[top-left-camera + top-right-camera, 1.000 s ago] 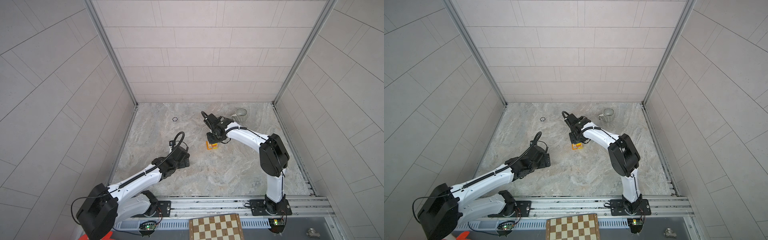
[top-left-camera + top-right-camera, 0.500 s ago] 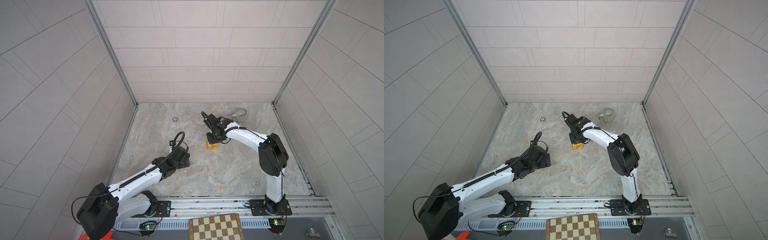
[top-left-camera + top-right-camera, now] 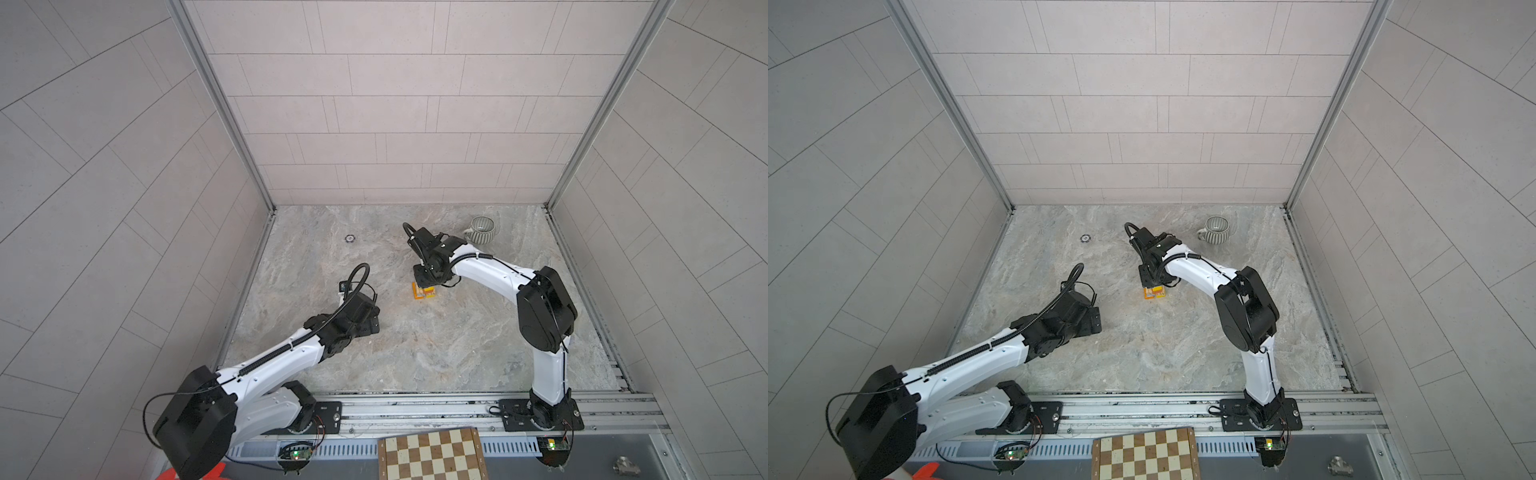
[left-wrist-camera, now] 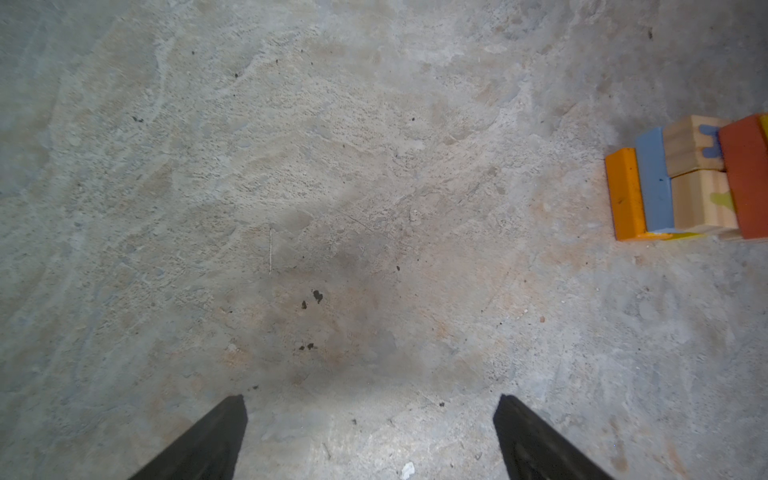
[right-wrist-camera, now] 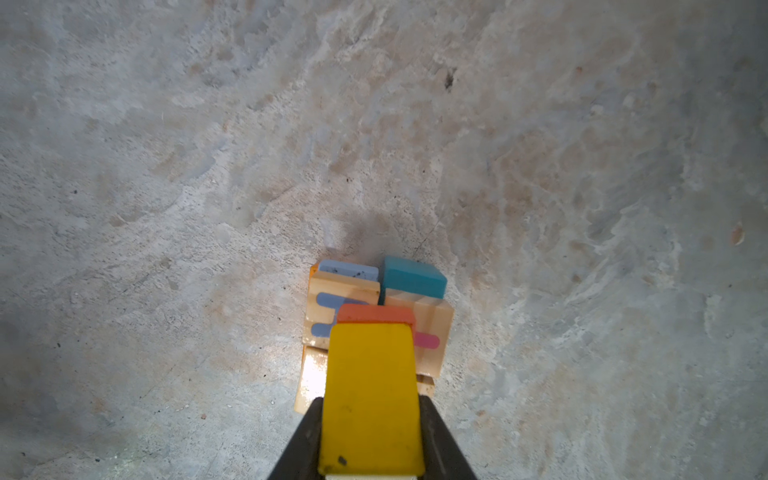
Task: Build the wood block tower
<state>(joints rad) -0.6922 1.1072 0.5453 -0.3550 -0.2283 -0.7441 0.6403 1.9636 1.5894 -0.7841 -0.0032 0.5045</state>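
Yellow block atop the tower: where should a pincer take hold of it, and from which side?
Grip the yellow block across its narrow width, on the two long side faces, coming straight down from above. It lies flat as the top piece of the tower, so those parallel faces stand clear, while the red block sits right beneath. The right pincer flanks it this way.

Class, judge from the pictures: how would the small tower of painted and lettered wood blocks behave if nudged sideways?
The tower would probably shed pieces: its blocks sit unevenly, edges offset. The smooth painted yellow block at its top, in the right gripper, might slide off. Flat faces suggest nothing rolls.
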